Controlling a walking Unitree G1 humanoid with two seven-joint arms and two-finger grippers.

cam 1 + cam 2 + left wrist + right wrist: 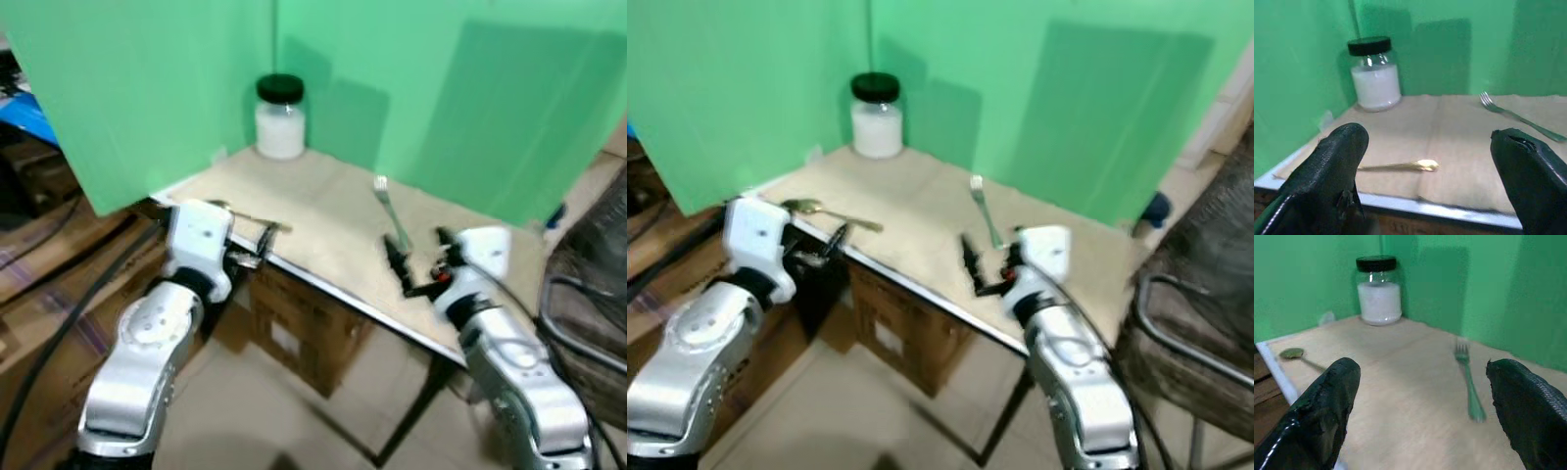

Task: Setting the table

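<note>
Fork (986, 213): silver metal, lying flat on the tan table top (921, 206), tines toward the green backdrop's corner side, handle running toward the table's near edge, right of centre; spoon (828, 213): gold-coloured, flat on the table close to the near-left edge, bowl toward the left corner, handle pointing right along the edge; fork and spoon well apart; jar (876, 116): clear glass, black lid on, filled with white contents, upright at the far corner against the backdrop, well apart from both utensils.
</note>
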